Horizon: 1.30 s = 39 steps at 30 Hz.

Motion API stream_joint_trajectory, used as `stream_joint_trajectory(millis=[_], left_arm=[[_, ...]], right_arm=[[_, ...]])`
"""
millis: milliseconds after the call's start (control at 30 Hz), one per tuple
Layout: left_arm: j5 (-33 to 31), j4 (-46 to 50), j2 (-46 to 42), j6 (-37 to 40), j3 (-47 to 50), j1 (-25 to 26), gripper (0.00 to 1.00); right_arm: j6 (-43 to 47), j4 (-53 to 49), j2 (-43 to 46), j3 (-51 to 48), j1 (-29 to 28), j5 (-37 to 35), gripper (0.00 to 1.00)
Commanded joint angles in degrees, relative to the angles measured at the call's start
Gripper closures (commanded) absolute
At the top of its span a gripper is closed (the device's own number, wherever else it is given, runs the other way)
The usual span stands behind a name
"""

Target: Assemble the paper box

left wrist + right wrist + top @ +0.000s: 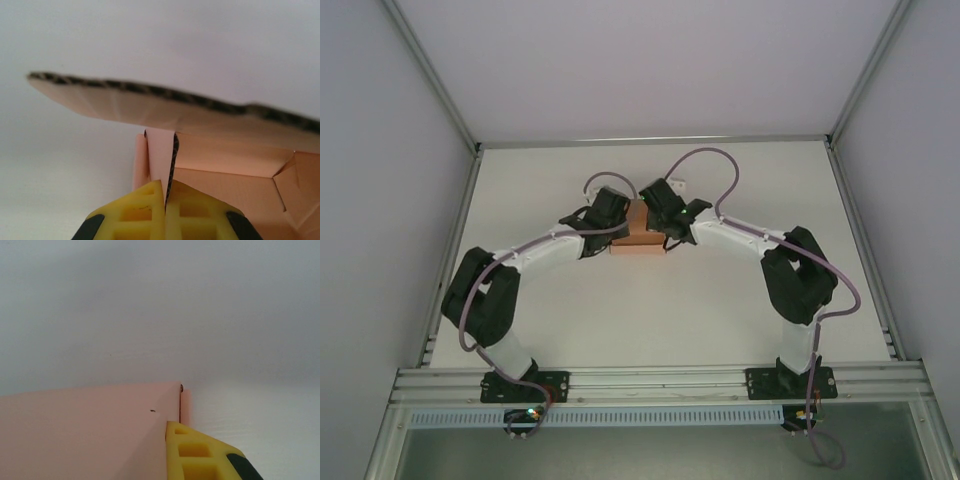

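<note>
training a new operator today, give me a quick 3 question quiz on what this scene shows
1. True or false: the left fingers are closed on a thin card wall of the paper box.
2. In the top view, where does the paper box sit? A) between the left fingers and the right fingers. B) beside the left arm's base. C) at the table's right edge.
3. Fill in: the pads of the right fingers are coloured ____.

Key: 1 true; 2 A; 3 yellow.
</note>
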<state>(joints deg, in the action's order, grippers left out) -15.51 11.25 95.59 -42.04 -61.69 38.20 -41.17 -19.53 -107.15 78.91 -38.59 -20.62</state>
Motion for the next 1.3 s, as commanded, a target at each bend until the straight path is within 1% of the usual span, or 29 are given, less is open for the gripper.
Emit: stream_joint_trajectory(millis=[0, 67, 100, 167, 200, 300, 333, 367, 400, 500, 567, 600, 633, 733, 833, 967, 1033, 1100, 1167, 1200, 1267], left_arm=[[2.8, 1.6, -2.7, -0.5, 3.7, 1.3, 1.0], [2.9, 1.0, -4.3, -0.3, 5.9, 1.6, 1.0], [3.2, 0.5, -5.0, -0.2, 6.8, 1.7, 0.98], [3.9, -0.2, -6.5, 0.2, 7.9, 2.1, 0.91], [3.8, -0.2, -7.3, 0.7, 8.1, 2.3, 0.87], [2.1, 1.1, -10.0, 1.5, 8.0, 3.4, 0.69], [2.3, 1.4, -10.8, 2.0, 8.1, 3.7, 0.63], [2.2, 1.9, -11.9, 2.1, 8.2, 3.9, 0.55], [2.2, 2.3, -13.1, 2.3, 8.4, 4.2, 0.51], [2.0, 4.6, -17.0, 2.3, 9.9, 4.7, 0.31], [2.2, 6.3, -19.7, 2.3, 11.9, 4.9, 0.15], [2.2, 7.3, -20.9, 1.9, 12.7, 5.0, 0.09], [2.5, 8.4, -22.3, 1.9, 13.5, 4.9, 0.0], [2.1, 12.8, -26.0, 1.6, 13.5, 5.0, 0.0], [-0.7, 15.8, -30.1, 0.2, 12.8, 4.9, 0.0], [-0.7, 14.3, -35.5, -1.1, 14.1, 3.2, 0.0], [2.1, 14.4, -36.7, -2.4, 14.0, 0.5, 0.0], [6.3, 14.2, -36.9, -2.5, 13.4, -2.9, 0.0], [10.3, 14.4, -36.0, -2.7, 12.6, -7.1, 0.0], [13.4, 13.7, -35.1, -2.4, 12.6, -9.3, 0.0], [17.4, 12.9, -32.7, -2.4, 12.8, -12.4, 0.0]], right_arm=[[-0.5, 6.7, 3.4, -5.3, -2.2, -1.8, 0.95], [0.1, 12.1, 4.9, -10.6, -3.0, -2.7, 0.94], [1.0, 14.8, 5.5, -12.7, -3.3, -2.9, 0.94], [3.1, 18.5, 6.9, -16.0, -4.4, -5.4, 0.95], [4.6, 19.2, 7.4, -17.0, -4.9, -6.5, 0.95], [7.3, 21.1, 9.1, -20.0, -6.7, -9.8, 0.97], [8.0, 22.2, 9.4, -21.2, -7.4, -10.8, 0.97], [9.1, 23.5, 9.8, -22.3, -8.0, -11.2, 0.97], [9.7, 24.3, 10.0, -23.2, -8.5, -11.9, 0.98], [10.1, 25.0, 9.8, -25.5, -9.4, -13.3, 0.99], [10.9, 27.0, 9.9, -27.3, -10.0, -13.7, 1.0], [11.4, 28.3, 10.1, -28.2, -10.4, -13.7, 1.0], [12.2, 29.7, 10.4, -29.2, -10.6, -13.5, 1.0], [14.6, 32.6, 10.7, -31.4, -11.2, -13.4, 1.0], [18.2, 37.2, 10.7, -33.9, -12.2, -12.7, 0.99], [23.9, 43.0, 9.7, -36.6, -13.8, -12.3, 0.97], [25.2, 44.9, 9.2, -37.7, -14.4, -12.9, 0.97], [26.5, 47.2, 8.8, -38.8, -14.4, -12.6, 0.97], [27.2, 48.9, 8.4, -39.9, -14.4, -12.6, 0.97], [27.7, 49.7, 8.3, -40.4, -14.4, -12.4, 0.98], [28.1, 50.8, 7.9, -41.0, -14.5, -12.5, 0.97]])
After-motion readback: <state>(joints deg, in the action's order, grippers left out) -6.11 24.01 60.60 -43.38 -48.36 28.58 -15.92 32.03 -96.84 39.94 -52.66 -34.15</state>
